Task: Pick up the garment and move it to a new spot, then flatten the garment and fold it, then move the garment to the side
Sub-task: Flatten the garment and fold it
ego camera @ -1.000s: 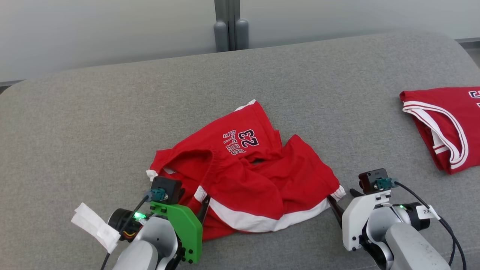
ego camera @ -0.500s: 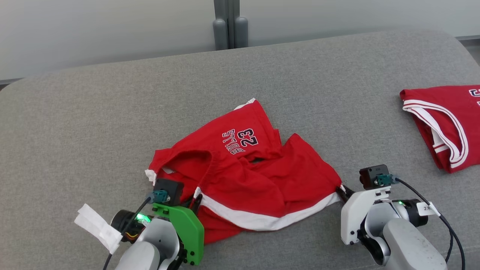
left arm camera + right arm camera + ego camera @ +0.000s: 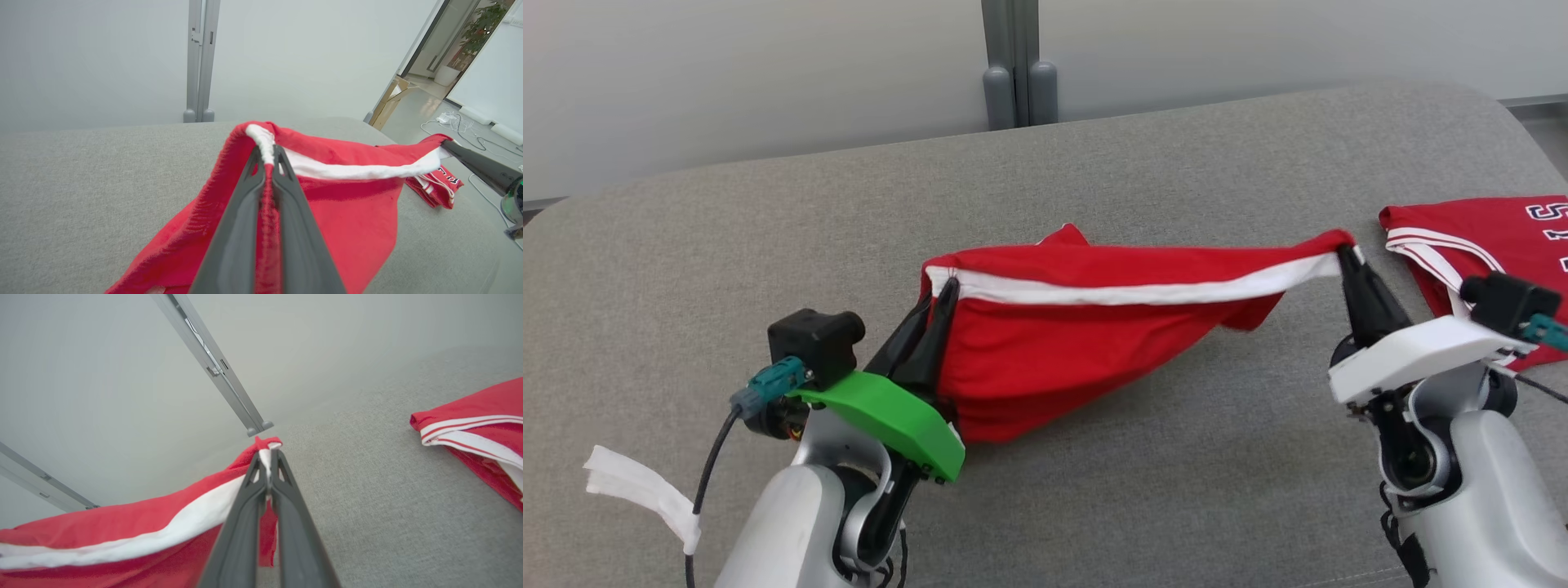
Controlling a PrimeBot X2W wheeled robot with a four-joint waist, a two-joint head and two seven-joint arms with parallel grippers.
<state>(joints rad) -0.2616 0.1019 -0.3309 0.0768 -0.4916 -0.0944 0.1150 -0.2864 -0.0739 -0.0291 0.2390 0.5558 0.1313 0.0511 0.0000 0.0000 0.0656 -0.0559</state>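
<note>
Garment (image 3: 1054, 359): hem (image 3: 1135, 292) was clamped by left pincer (image 3: 941, 296) at nine o'clock, right pincer (image 3: 1346, 260) at three; carrying it taut and level seemed wisest.

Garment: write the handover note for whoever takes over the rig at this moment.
Left gripper: shut on one end of the garment's white band.
Right gripper: shut on the band's other end.
Garment: raised and stretched between the two grippers, its lower part seemingly resting on the grey surface. Another red garment lies folded at the right.
Done: both corners gripped, garment picked up.
Left: carry it to a new spot, flatten, fold, move aside.
</note>
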